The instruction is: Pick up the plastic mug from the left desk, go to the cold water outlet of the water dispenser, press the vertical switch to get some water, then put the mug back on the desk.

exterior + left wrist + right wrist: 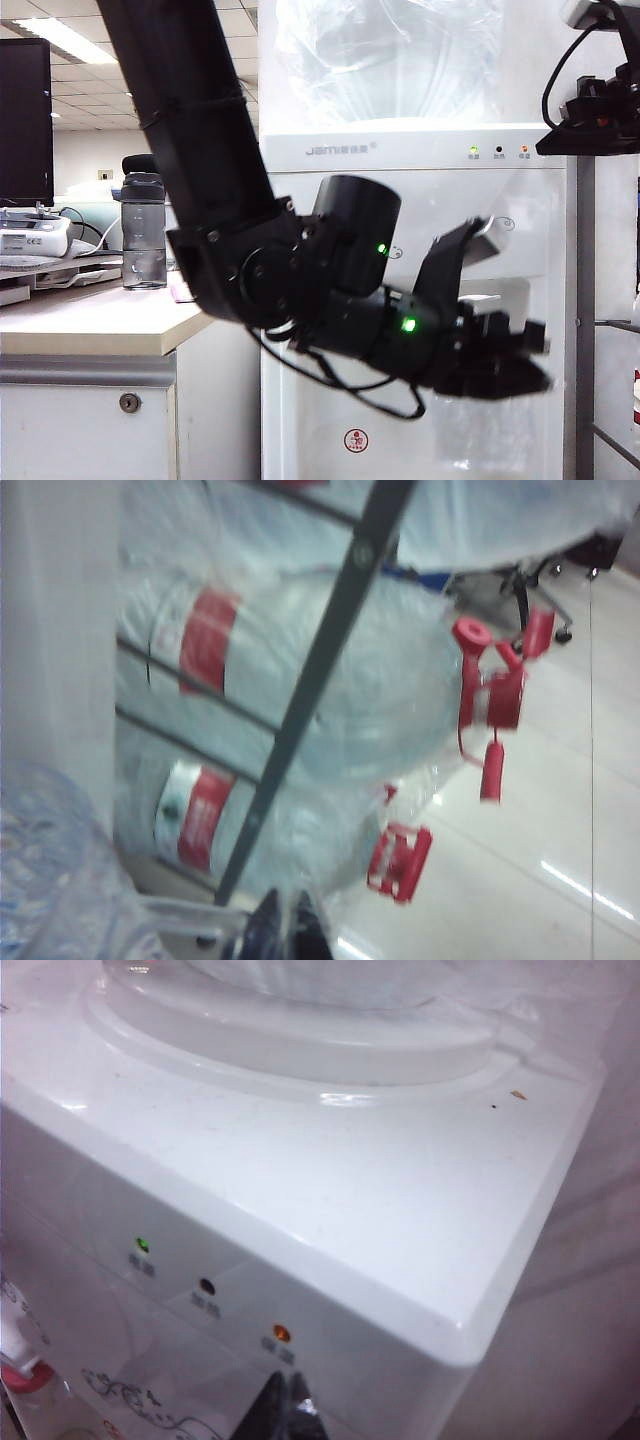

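the left arm hides most of the water dispenser (pixel 420 150), taps included; grey "jami" lettering shows above. the left gripper (pixel 520 375), at the dispenser's recess, is clamped on the faint plastic mug (pixel 470 430). the right gripper (pixel 285 1400), closed and empty, hangs over the dispenser's top

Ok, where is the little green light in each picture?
Exterior view: the green light is on the water dispenser, on its front strip, higher than the left gripper.
Left wrist view: not in it.
Right wrist view: on the dispenser's front, beyond the shut right gripper.
Shared landmark: the orange light.
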